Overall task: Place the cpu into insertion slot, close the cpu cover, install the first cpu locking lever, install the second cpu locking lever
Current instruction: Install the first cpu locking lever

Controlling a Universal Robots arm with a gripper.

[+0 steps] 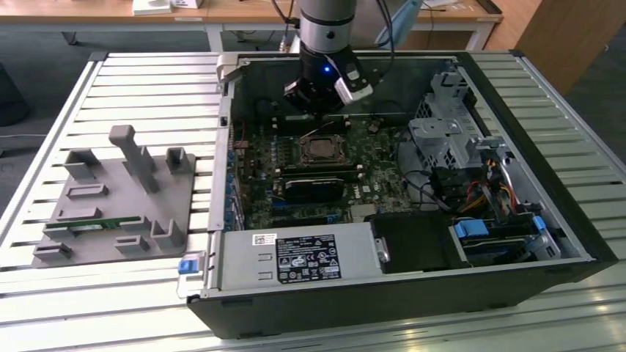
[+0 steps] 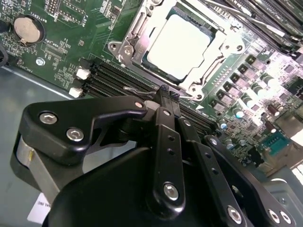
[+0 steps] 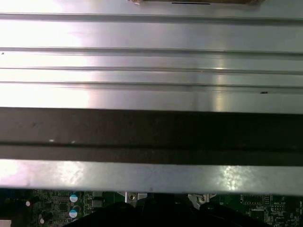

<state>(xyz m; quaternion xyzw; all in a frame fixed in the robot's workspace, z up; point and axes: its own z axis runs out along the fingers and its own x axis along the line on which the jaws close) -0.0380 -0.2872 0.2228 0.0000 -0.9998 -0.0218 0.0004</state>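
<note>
In the exterior view the gripper (image 1: 311, 111) hung inside the open case (image 1: 547, 220), just above the slot (image 1: 321, 150) at upper centre. In the second wrist view the cpu (image 2: 179, 45) lay in the slot under the lowered cover (image 2: 222, 45), and the closed jaws met a loose lever (image 2: 142, 89) at centre. I judged this the first-lever step, needing the lever pressed down and latched.
</note>
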